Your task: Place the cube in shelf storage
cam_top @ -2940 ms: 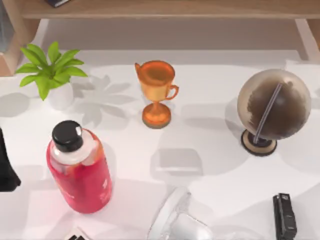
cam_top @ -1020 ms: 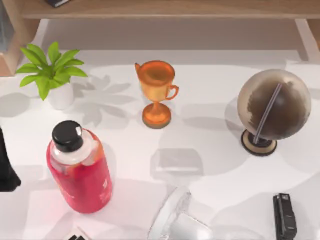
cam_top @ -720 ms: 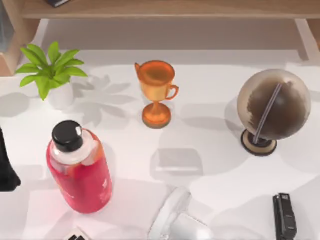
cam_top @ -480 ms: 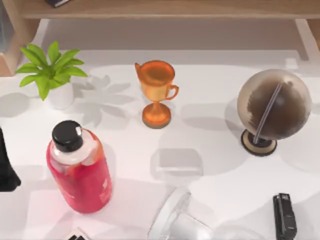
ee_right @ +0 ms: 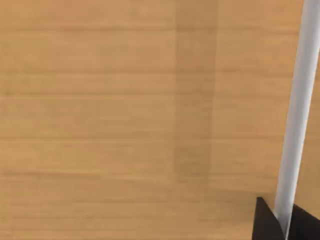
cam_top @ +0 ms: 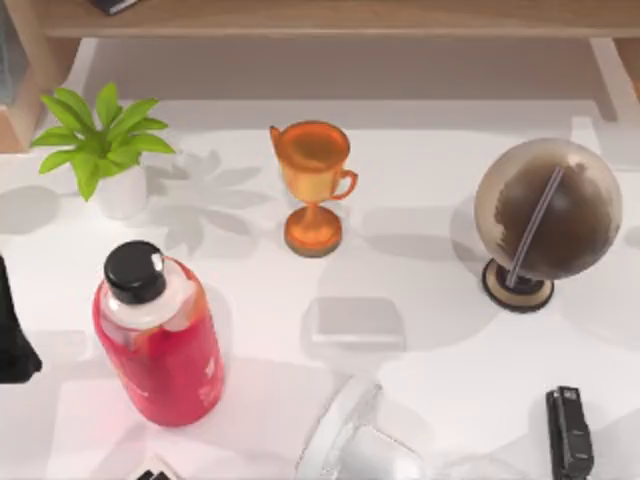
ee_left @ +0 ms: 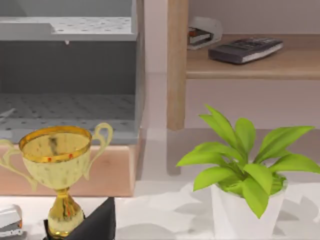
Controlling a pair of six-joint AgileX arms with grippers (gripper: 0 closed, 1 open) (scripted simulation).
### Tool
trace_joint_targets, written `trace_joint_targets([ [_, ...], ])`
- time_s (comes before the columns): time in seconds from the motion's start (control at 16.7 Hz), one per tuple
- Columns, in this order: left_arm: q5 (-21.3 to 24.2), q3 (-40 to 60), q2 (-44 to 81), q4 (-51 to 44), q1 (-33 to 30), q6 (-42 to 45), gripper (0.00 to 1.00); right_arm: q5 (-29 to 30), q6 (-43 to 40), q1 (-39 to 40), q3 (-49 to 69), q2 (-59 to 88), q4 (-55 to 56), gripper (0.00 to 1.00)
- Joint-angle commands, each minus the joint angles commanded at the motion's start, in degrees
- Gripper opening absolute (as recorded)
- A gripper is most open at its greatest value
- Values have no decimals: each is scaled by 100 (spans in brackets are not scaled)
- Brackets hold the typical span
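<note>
The cube is out of view. The shelf storage (cam_top: 330,18) is a light-brown wooden unit along the table's far edge, with an upright panel (ee_left: 177,65) and a flat board in the left wrist view. The right wrist view looks at the plain wooden floor, crossed by a white bar (ee_right: 297,115); a black part of my right gripper (ee_right: 280,225) sits at that frame's corner. My left arm (cam_top: 12,335) is parked at the table's left edge, and a dark part of my left gripper (ee_left: 97,225) shows beside a trophy.
On the white table stand a potted plant (cam_top: 100,140), an orange trophy (cam_top: 313,185), a red bottle (cam_top: 160,335), a globe (cam_top: 547,210), a flat translucent grey block (cam_top: 355,322), a black stapler (cam_top: 569,432) and a clear glass object (cam_top: 360,445). A calculator (ee_left: 245,50) lies on the shelf board.
Shadows near the table's right edge have shifted slightly. The objects on the table and the left arm have stayed where they were.
</note>
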Motion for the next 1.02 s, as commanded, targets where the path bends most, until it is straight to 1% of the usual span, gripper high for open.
trace_joint_targets([
  [0.18,0,0,0,0,0,0,100,-121,-7,-110,-225,-142,196,0],
  [0.54,0,0,0,0,0,0,100,-434,5,-440,-1299,-506,742,0],
  [0.9,0,0,0,0,0,0,100,-521,5,-498,-1395,-563,839,0],
  [1.02,0,0,0,0,0,0,100,-657,0,-639,-1606,-637,996,0],
])
